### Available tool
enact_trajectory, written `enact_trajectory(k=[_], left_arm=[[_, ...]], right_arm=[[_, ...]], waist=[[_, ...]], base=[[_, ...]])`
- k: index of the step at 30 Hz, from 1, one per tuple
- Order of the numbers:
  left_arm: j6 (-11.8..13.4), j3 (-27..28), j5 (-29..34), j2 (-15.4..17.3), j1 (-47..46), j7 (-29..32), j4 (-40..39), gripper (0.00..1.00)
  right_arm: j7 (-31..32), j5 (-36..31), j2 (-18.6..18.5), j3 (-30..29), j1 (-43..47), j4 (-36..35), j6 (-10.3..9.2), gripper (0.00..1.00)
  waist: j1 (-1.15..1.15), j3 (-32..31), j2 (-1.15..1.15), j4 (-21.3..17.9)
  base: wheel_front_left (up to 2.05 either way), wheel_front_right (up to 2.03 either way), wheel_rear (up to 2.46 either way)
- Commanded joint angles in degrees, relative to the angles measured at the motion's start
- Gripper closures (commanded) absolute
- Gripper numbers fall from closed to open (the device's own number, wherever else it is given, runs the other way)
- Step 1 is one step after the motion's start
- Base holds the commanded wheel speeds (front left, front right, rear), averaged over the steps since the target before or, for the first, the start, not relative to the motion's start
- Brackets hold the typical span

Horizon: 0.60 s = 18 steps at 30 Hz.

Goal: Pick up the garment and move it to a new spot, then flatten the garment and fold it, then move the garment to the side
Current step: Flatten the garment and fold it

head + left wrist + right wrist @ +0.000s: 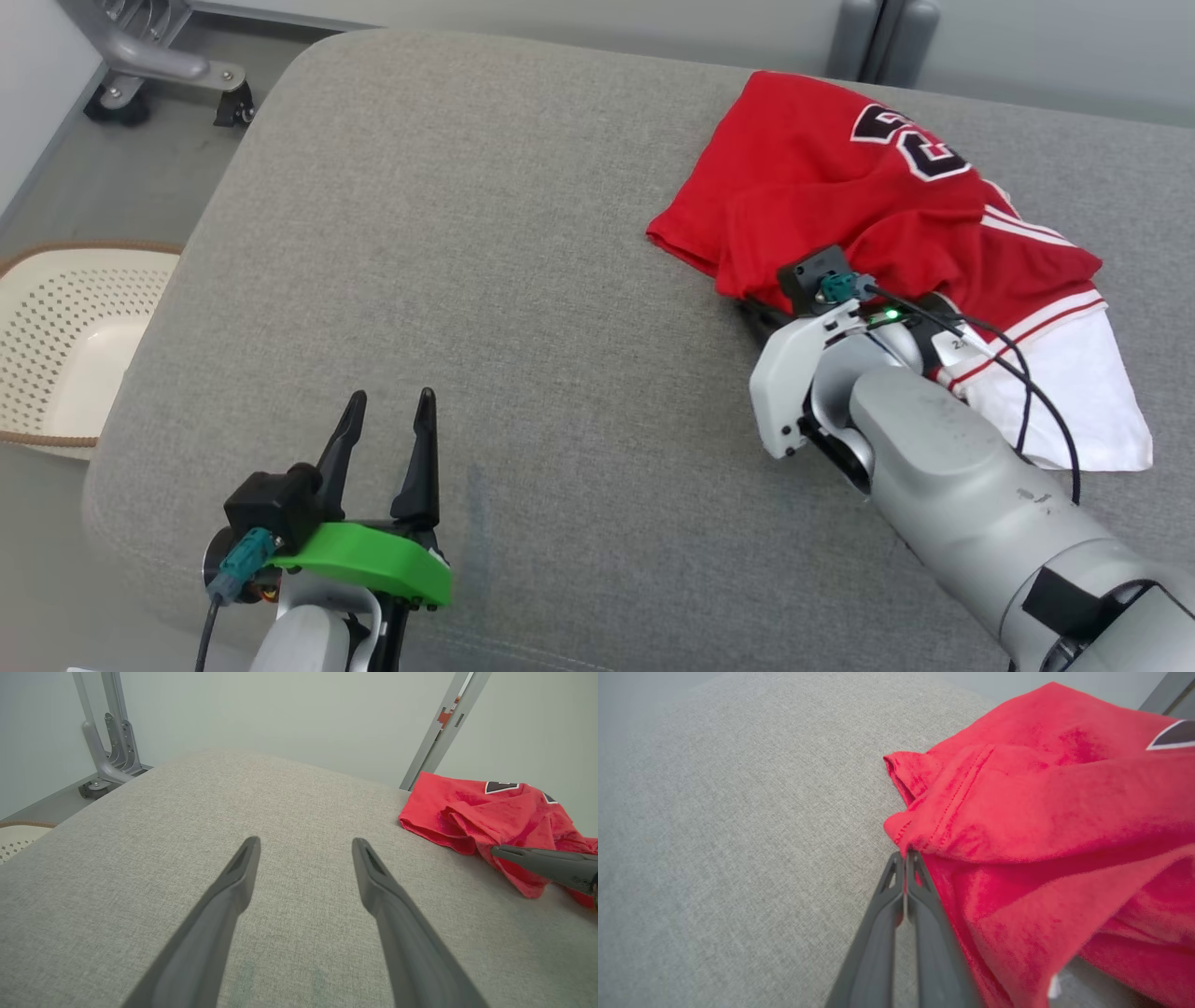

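Grey woven cushion (467, 233) fills the foreground, where the robot's left gripper (392, 395) hovers at the near edge with its two dark fingers spread wide and nothing between them; its forearm is cut off by the bottom of the head view. To the right, the pale right arm reaches in from the lower corner, and its wrist camera (822, 278) and a looping black cable (1046, 401) hide the fingers from above. Seen from the wrist, the right gripper (905, 855) has its fingers pressed together, tips at the stitched hem of the garment (840, 177), with red cloth draped over one finger; whether any fabric is caught between the tips is hard to make out. The garment, a red jersey with white trim and a white panel, lies crumpled on the cushion's far right side, its black-and-white numeral folded over and only partly readable. On the floor to the left, a cream perforated basket (65, 327) is cropped by the frame edge. Farther back, a grey wheeled frame (159, 65) and two grey posts (878, 37) are cut off at the top
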Motion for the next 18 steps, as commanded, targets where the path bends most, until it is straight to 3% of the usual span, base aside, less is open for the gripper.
enact_trajectory(k=[1, 11, 12, 13, 14, 18], left_arm=[[0.0, 0.3, 0.3, 0.1, 0.8, -0.2, 0.1, 0.0], [-0.3, 0.9, 1.4, 0.1, 1.7, -0.2, 0.8, 0.0], [-0.4, 0.9, 1.5, 0.1, 1.7, -0.2, 0.9, 0.0], [-0.4, 0.9, 1.5, 0.1, 1.7, -0.2, 1.1, 0.0], [-0.4, 0.9, 1.6, 0.1, 1.7, -0.2, 1.2, 0.0], [-0.5, 1.1, 1.7, 0.2, 1.5, -0.2, 1.4, 0.0]], right_arm=[[0.7, 2.0, 0.3, 1.2, 1.7, -2.0, -0.08, 1.0], [8.3, 16.3, 1.6, 11.7, 8.7, -18.3, -0.07, 1.0], [8.2, 17.5, 1.7, 12.1, 9.2, -18.8, -0.07, 0.89], [8.0, 18.7, 1.9, 12.6, 9.7, -19.2, -0.07, 0.04], [7.8, 19.3, 2.0, 13.2, 10.0, -19.1, -0.07, 0.0], [6.1, 23.4, 2.3, 13.4, 10.3, -20.5, -0.07, 0.0]], waist=[[0.0, -2.3, 0.0, -2.2], [0.0, -4.6, 0.0, -4.0], [0.0, -4.7, 0.0, -4.1], [0.0, -4.7, 0.0, -4.2], [0.0, -4.7, 0.0, -4.3], [0.0, -5.0, 0.0, -4.9]], base=[[0.0, 0.0, 0.0], [0.0, 0.0, 0.0], [0.0, 0.0, 0.0], [0.0, 0.0, 0.0], [0.0, 0.0, 0.0], [0.0, 0.0, 0.0]])
